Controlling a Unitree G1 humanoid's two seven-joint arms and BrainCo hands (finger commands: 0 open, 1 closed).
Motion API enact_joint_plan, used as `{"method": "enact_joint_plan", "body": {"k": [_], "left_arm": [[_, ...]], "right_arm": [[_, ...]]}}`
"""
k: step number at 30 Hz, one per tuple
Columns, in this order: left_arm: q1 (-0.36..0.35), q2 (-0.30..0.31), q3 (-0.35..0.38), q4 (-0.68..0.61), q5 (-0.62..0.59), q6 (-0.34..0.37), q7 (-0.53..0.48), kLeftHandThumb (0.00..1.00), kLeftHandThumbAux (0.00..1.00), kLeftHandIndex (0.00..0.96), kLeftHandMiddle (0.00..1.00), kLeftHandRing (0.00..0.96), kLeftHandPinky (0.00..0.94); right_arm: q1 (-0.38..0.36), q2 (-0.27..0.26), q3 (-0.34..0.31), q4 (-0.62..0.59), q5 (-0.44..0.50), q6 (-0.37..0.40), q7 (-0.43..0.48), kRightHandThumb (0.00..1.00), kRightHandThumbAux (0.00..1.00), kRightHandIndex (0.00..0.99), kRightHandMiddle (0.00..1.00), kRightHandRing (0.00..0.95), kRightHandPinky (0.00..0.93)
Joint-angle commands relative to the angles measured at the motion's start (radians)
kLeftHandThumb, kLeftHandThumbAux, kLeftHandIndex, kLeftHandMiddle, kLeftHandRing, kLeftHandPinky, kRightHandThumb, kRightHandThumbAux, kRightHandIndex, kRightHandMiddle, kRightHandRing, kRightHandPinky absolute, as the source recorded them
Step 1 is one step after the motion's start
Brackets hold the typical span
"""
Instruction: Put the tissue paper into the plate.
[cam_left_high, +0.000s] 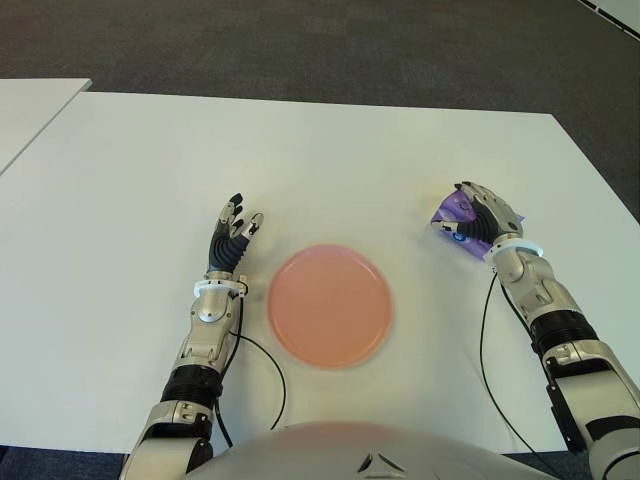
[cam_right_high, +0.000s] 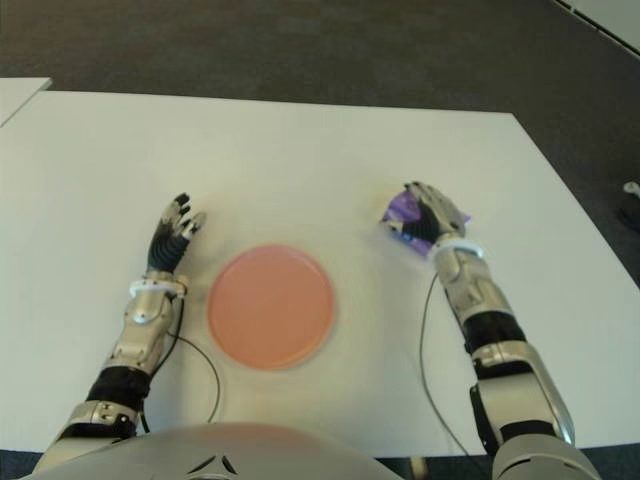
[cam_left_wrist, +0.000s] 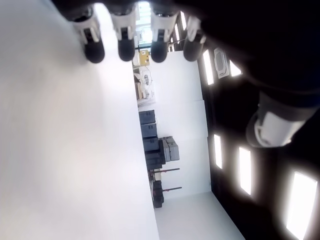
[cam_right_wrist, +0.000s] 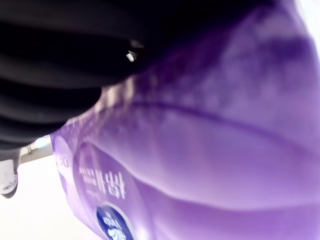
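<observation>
A purple tissue paper pack (cam_left_high: 448, 211) lies on the white table (cam_left_high: 300, 150), to the right of the round pink plate (cam_left_high: 330, 305). My right hand (cam_left_high: 478, 214) covers the pack from above, its fingers spread over it. In the right wrist view the purple wrapper (cam_right_wrist: 200, 150) fills the picture, with the dark fingers (cam_right_wrist: 55, 65) pressed against it. My left hand (cam_left_high: 236, 234) shows to the left of the plate, fingers straight and spread, holding nothing. The plate has nothing in it.
A second white table's corner (cam_left_high: 30, 110) shows at the far left. Dark carpet (cam_left_high: 330, 50) lies beyond the table's far edge. Thin black cables (cam_left_high: 262, 365) run along both forearms near the front edge.
</observation>
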Motion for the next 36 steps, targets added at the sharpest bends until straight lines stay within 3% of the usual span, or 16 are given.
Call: {"method": "enact_joint_plan", "body": {"k": [1,20,31,36], "left_arm": [[0.021,0.006,0.000,0.002,0.012,0.001,0.007,0.000,0.490,0.000,0.000,0.000,0.000],[0.019,0.007,0.009,0.016,0.008,-0.027,0.007,0.000,0.492,0.000,0.000,0.000,0.000],[0.019,0.005,0.014,0.014,0.011,-0.022,0.016,0.000,0.496,0.000,0.000,0.000,0.000],[0.018,0.004,0.015,0.008,0.010,-0.013,0.016,0.000,0.492,0.000,0.000,0.000,0.000]], "right_arm": [[-0.003,0.012,0.034,0.039,-0.015,-0.002,0.014,0.041,0.435,0.000,0.000,0.000,0.000],[0.013,-0.001,0.072,0.079,-0.016,0.007,0.024,0.016,0.439,0.000,0.000,0.000,0.000],[0.057,-0.025,0.073,0.015,-0.030,0.032,0.015,0.002,0.448,0.000,0.000,0.000,0.000],[0.103,-0.062,0.056,-0.045,-0.041,0.032,-0.013,0.000,0.452,0.000,0.000,0.000,0.000]]}}
